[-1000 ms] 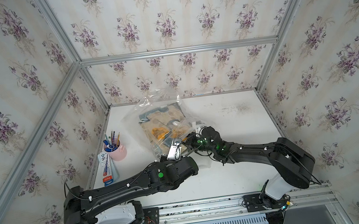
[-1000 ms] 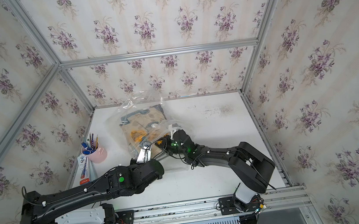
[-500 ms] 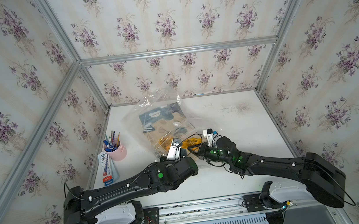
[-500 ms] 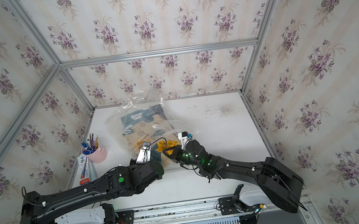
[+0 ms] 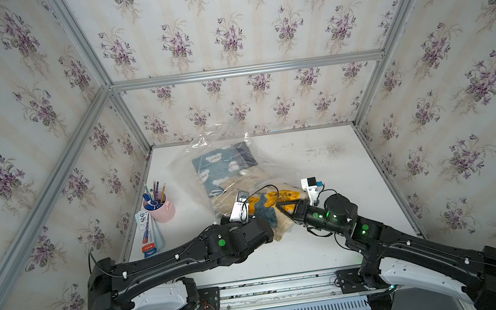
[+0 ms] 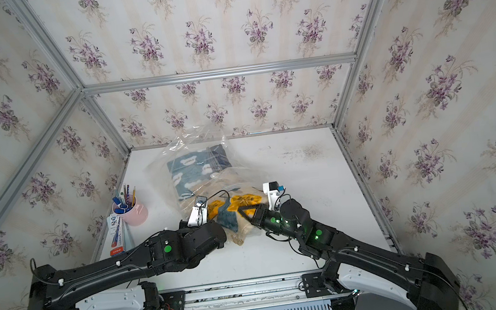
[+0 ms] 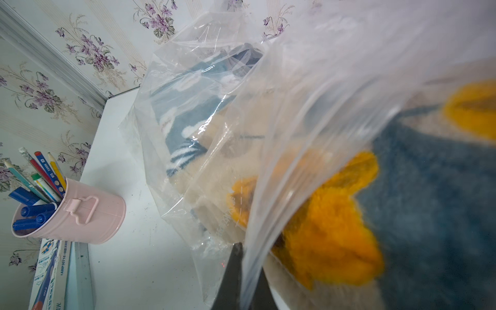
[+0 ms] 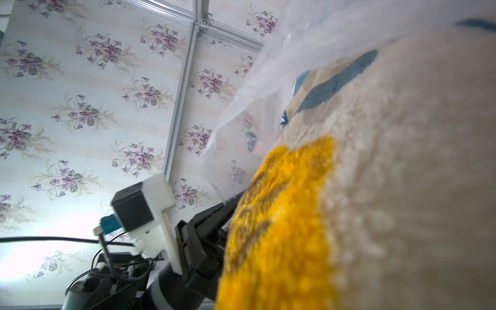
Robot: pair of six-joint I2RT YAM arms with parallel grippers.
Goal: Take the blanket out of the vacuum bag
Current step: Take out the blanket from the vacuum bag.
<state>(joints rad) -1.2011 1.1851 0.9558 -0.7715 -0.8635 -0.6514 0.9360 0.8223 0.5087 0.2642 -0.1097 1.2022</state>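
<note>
Blanket (image 5: pixel 289 195) pulled out farther — vacuum bag (image 7: pixel 308 128) held by left tool (image 7: pixel 245 268).

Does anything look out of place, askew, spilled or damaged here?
Nothing spilled or damaged. The vacuum bag lies crumpled and skewed, its far end sticking up by the back wall, and the beige flowered blanket bulges partly out of its mouth, gripped by the right tool; the left tool pinches the bag's edge. The pen cup stands upright.

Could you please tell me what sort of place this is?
Likely a staged robot test cell, not a home: floral wallpaper on an aluminium frame, with a left arm and right arm on a rail at a white table.
</note>
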